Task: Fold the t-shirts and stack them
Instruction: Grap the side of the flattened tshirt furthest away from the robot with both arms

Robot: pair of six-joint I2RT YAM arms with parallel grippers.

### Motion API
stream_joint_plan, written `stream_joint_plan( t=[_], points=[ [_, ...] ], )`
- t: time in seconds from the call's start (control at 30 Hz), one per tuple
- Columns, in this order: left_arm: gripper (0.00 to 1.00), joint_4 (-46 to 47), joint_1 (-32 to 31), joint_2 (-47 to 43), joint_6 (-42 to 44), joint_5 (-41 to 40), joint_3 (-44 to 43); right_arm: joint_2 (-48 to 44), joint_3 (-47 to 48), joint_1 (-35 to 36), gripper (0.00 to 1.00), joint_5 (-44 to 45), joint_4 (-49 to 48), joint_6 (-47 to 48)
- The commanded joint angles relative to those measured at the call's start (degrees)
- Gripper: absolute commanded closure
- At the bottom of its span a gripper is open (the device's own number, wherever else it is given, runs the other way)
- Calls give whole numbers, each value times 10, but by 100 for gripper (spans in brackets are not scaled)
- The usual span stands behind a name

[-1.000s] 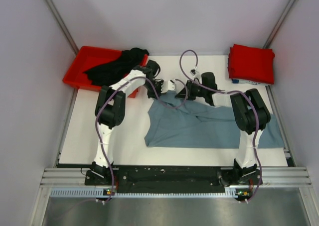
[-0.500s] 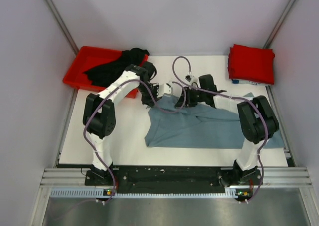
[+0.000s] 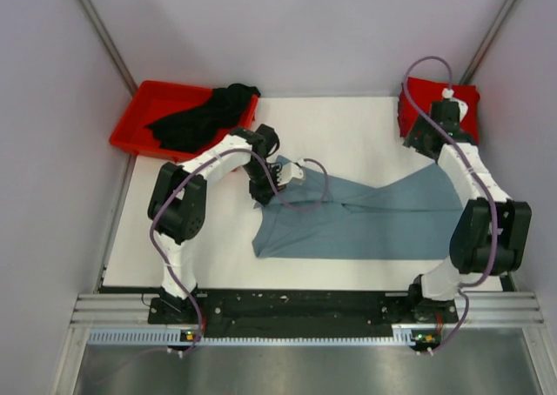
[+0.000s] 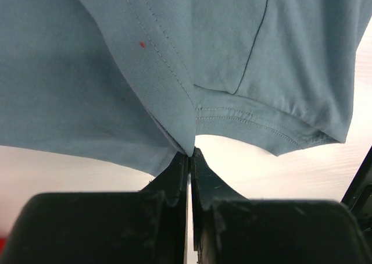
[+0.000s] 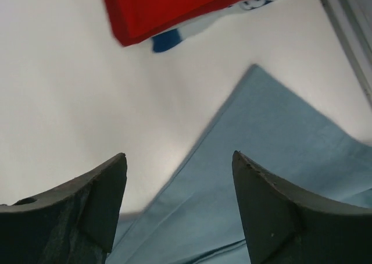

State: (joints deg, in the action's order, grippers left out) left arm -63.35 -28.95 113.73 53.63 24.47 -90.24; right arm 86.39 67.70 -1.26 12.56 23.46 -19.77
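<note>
The dusty grey-blue t-shirt [image 3: 365, 217] lies spread across the white table. My left gripper [image 3: 270, 189] is shut on its back left edge. In the left wrist view the fingertips [image 4: 190, 154] pinch a fold of the grey-blue cloth [image 4: 116, 72]. My right gripper [image 3: 428, 141] hangs open and holds nothing at the back right. In its wrist view the right gripper [image 5: 179, 154] hovers over the grey-blue cloth's corner [image 5: 279, 159], near the folded red t-shirt [image 5: 174, 8]. The red t-shirt [image 3: 418, 90] lies at the back right corner. The black t-shirt [image 3: 200, 117] is heaped in the bin.
A red plastic bin [image 3: 130, 136] stands at the back left, with the black cloth spilling over its right rim. Something blue and white [image 5: 168, 40] peeks from under the red t-shirt. Grey walls close in the table on three sides.
The right gripper opened, let go of the grey-blue t-shirt near the middle and swung to the back right by the red t-shirt. The left gripper kept its hold and shifted slightly.
</note>
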Motion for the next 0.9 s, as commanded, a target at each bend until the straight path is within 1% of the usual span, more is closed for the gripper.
stream_joint_plan(
  t=[0.0,0.03,0.07,0.13,0.23,0.3,0.5,0.6,0.67,0.73,0.87],
  points=[
    [100,13,0,-27,-25,5,13,128,106,-92,37,13,92,-44],
    [100,17,0,-29,-27,6,16,163,137,-98,42,15,114,-43],
    [100,22,0,-30,-32,7,17,193,169,-102,44,24,135,-39],
    [100,26,0,-28,-36,8,18,246,219,-102,44,41,167,-29],
    [100,27,1,-26,-39,11,17,296,267,-102,44,81,188,-20],
    [100,26,1,-24,-41,12,17,324,287,-102,44,90,201,-16],
    [100,30,1,-20,-44,11,16,367,304,-101,44,81,204,-17],
    [100,30,1,-21,-46,8,16,386,321,-101,45,78,210,-14],
    [100,29,1,-22,-46,5,16,390,319,-101,51,81,213,-13],
    [100,28,1,-23,-47,3,16,390,314,-102,63,82,213,-11],
    [100,25,2,-22,-47,-5,12,390,313,-103,81,84,212,-4]
  ],
)
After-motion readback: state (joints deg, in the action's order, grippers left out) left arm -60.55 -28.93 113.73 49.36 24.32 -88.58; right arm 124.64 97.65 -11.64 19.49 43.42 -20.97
